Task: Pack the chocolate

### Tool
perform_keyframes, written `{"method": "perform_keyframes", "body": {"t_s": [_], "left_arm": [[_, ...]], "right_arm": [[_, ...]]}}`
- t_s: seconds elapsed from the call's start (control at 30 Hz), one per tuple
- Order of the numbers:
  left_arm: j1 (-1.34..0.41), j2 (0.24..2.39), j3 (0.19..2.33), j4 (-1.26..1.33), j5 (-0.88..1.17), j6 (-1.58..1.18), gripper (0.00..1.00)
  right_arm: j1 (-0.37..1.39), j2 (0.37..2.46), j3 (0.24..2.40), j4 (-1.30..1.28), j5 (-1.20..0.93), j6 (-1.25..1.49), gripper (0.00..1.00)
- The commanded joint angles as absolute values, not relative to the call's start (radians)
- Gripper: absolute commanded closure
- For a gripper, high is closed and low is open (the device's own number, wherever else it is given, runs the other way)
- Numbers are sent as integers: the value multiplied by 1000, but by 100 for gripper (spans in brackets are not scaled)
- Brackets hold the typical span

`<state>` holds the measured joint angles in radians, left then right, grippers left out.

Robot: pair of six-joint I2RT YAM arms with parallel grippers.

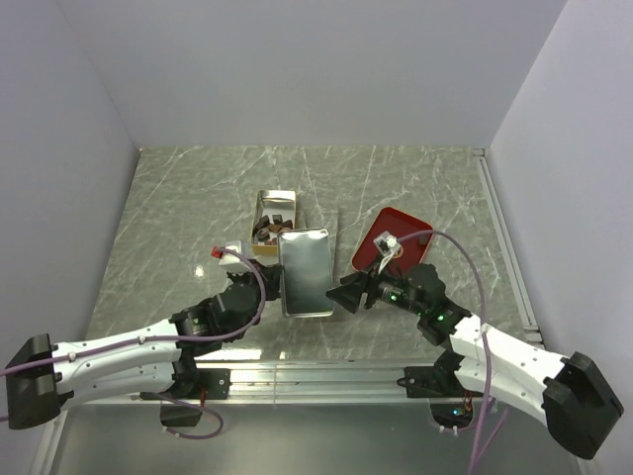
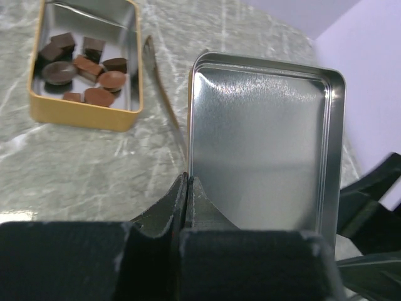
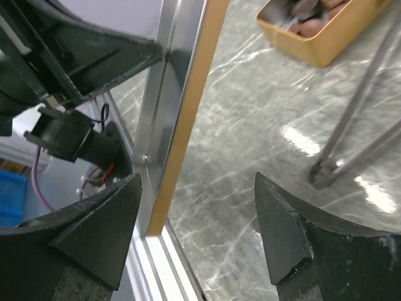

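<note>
The chocolate [image 2: 81, 66], several small brown chunks, lies in the open gold tin [image 2: 84, 116] at the table's middle [image 1: 275, 223]; it also shows in the right wrist view [image 3: 313, 19]. The tin's lid [image 2: 263, 138], shiny inside up, is held in the air just in front of the tin [image 1: 305, 272]. My left gripper [image 2: 187, 183] is shut on the lid's left rim. My right gripper [image 3: 197, 232] is open at the lid's right side, and the lid's gold edge [image 3: 188, 106] runs between its jaws, near the left finger.
Metal tongs [image 2: 164, 94] lie on the marble between tin and lid, and show in the right wrist view [image 3: 357, 119]. A red square tray [image 1: 401, 233] sits right of the lid, behind my right arm. A metal rail runs along the near edge.
</note>
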<state>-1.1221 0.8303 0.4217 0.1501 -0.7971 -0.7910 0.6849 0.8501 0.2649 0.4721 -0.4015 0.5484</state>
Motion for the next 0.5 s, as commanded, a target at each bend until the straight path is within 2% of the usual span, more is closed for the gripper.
{"method": "perform_keyframes", "body": {"t_s": [0.0, 0.23, 0.33, 0.47], "left_arm": [[-1126, 819, 414, 279, -738, -747, 99], [-1126, 784, 368, 328, -700, -744, 99], [-1126, 778, 353, 339, -683, -741, 99], [-1126, 778, 341, 368, -641, -721, 99]], "right_arm": [[715, 882, 319, 569, -373, 535, 21], [768, 911, 339, 597, -344, 506, 24], [781, 933, 344, 626, -359, 503, 30], [801, 991, 362, 653, -357, 494, 46]]}}
